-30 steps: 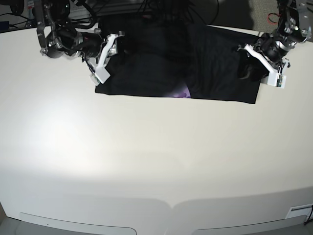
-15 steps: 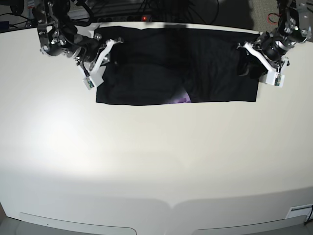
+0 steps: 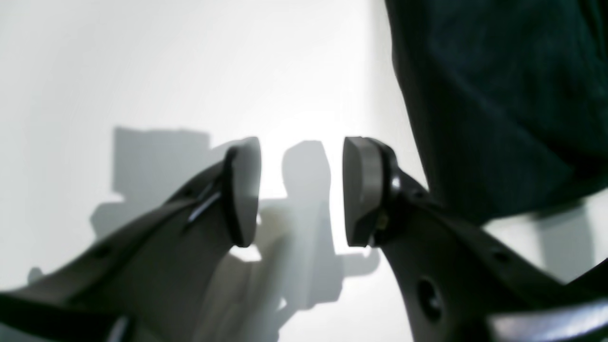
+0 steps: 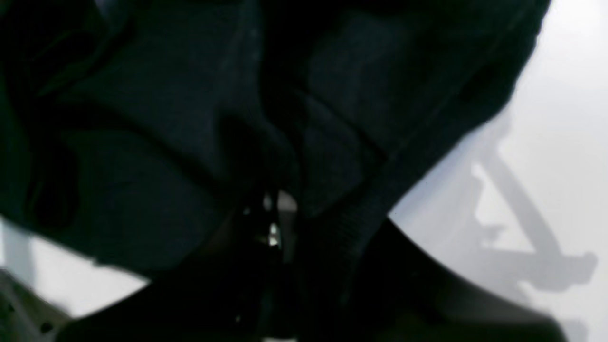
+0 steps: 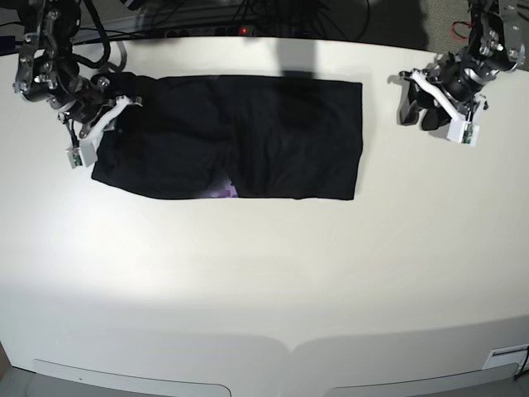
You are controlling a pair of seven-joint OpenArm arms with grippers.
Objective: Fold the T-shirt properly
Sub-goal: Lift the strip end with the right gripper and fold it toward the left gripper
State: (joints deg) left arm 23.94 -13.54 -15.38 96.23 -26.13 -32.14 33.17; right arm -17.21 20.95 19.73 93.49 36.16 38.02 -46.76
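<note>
From the base view, the T-shirt (image 5: 231,136) lies as a folded black band across the far part of the table (image 5: 264,273), a purple sliver showing at its near edge. My right gripper (image 5: 103,124) pinches its end; my left gripper (image 5: 430,107) hovers apart from the cloth.

Left wrist: my fingers (image 3: 244,190) stand spread over bare table (image 3: 142,71), the T-shirt (image 3: 498,95) beside them.

Right wrist: my jaws are pressed together on bunched black T-shirt (image 4: 190,118)

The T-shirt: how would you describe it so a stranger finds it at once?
On the pale table, look toward the far edge. The T-shirt lies there as a black folded band. Only it is dark cloth, and a small purple patch shows at its near edge.
</note>
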